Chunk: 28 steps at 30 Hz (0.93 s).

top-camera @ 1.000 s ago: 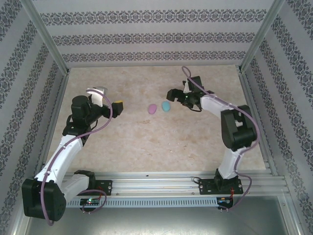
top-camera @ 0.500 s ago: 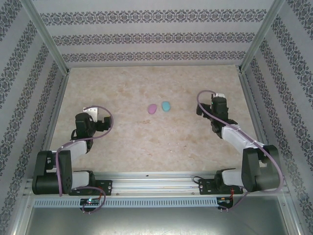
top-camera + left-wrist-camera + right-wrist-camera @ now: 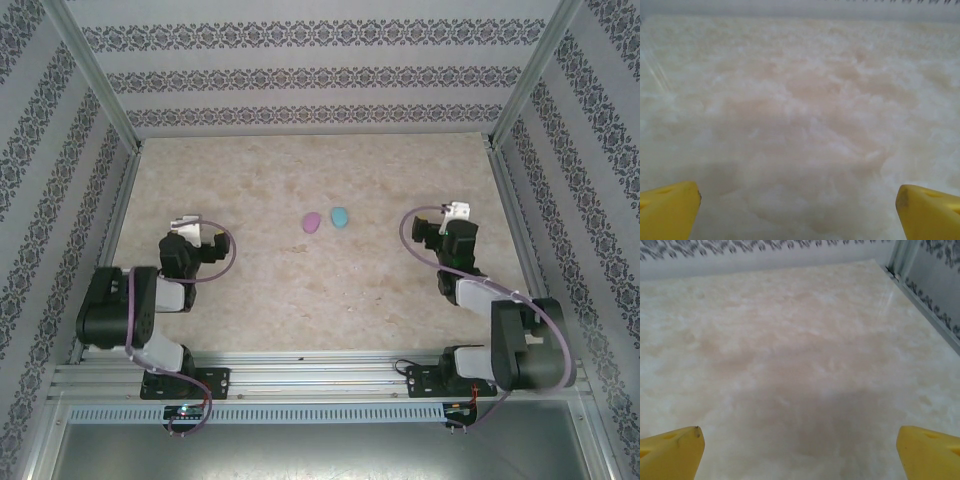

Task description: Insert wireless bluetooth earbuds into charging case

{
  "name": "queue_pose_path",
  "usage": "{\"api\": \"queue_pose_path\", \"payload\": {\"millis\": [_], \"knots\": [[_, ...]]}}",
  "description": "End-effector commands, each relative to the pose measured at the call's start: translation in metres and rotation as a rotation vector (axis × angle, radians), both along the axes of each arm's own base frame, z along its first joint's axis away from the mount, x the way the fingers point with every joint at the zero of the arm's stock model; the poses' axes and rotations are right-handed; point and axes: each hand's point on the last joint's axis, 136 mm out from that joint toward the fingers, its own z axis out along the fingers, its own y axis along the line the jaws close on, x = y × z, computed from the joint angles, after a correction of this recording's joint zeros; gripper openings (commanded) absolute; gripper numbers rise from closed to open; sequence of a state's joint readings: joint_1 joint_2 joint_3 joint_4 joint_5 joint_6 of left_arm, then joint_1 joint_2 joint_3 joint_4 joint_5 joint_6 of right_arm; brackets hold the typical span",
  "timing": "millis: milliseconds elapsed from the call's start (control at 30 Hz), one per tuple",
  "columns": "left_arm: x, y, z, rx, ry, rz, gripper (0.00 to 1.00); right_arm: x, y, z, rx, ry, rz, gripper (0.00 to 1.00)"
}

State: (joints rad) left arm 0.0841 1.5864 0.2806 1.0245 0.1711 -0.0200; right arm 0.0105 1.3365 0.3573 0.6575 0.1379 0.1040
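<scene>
Charging case in pink-purple [image 3: 312, 221] lies on the middle of the table [image 3: 300, 300], a little towards the far side. A light blue charging case [image 3: 340, 216] sits just beside it on the right and slightly farther back. The two are close, but the top view does not show whether they touch. Each looks like a small smooth oval pebble seen from above, with no seam or hinge readable at this size. It cannot be told whether the lids are shut or what lies inside. The tabletop is marbled beige.

Both arms are well apart from the cases. The left arm [image 3: 120, 310] is folded near the left edge, its wrist pointing towards the far wall. The right arm [image 3: 525, 345] is folded near the right edge, its wrist pointing towards the far wall.

In the left wrist view, the left gripper [image 3: 800, 210] is spread wide and holds nothing. Its yellow fingertips [image 3: 667, 210] stand at the two bottom corners, with bare marbled surface between them. The right gripper [image 3: 800, 452] is likewise released and empty in its own view. Its yellow fingertips [image 3: 670, 452] are far apart over bare tabletop, with a metal frame post [image 3: 902, 257] at the far right corner. Patterned walls [image 3: 320, 75] enclose the table on three sides.
</scene>
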Motion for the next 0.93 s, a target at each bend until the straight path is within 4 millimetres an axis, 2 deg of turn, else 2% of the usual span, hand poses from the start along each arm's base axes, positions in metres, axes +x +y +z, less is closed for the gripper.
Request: {"api": "queue_pose_path", "payload": {"millis": [0, 33, 67, 167, 200, 400, 633, 900], "knots": [[0.007, 0.001, 0.028, 0.007, -0.108, 0.031, 1.0, 0.008, -0.002, 0.009, -0.009, -0.144, 0.011, 0.98], [0.01, 0.003, 0.024, 0.006, -0.084, 0.041, 1.0, 0.012, -0.001, 0.0, -0.01, -0.129, 0.01, 0.98], [0.013, 0.003, 0.022, 0.005, -0.08, 0.038, 1.0, 0.017, -0.001, 0.001, -0.019, -0.151, 0.007, 0.98], [0.024, 0.002, 0.018, 0.028, -0.008, 0.05, 1.0, 0.023, 0.002, 0.001, -0.061, -0.076, -0.004, 0.98], [0.025, 0.0, 0.018, 0.049, -0.018, 0.052, 1.0, 0.024, 0.002, 0.003, -0.064, -0.117, -0.006, 0.98], [0.025, -0.003, 0.018, 0.06, -0.013, 0.048, 1.0, 0.024, 0.003, 0.005, -0.067, -0.119, -0.005, 0.98], [0.023, -0.022, 0.019, 0.059, -0.028, -0.069, 1.0, 0.024, 0.005, 0.003, -0.071, -0.096, 0.007, 0.98], [0.022, -0.021, 0.019, 0.061, -0.03, -0.065, 1.0, 0.025, 0.01, 0.002, -0.055, -0.091, 0.051, 0.98]]}}
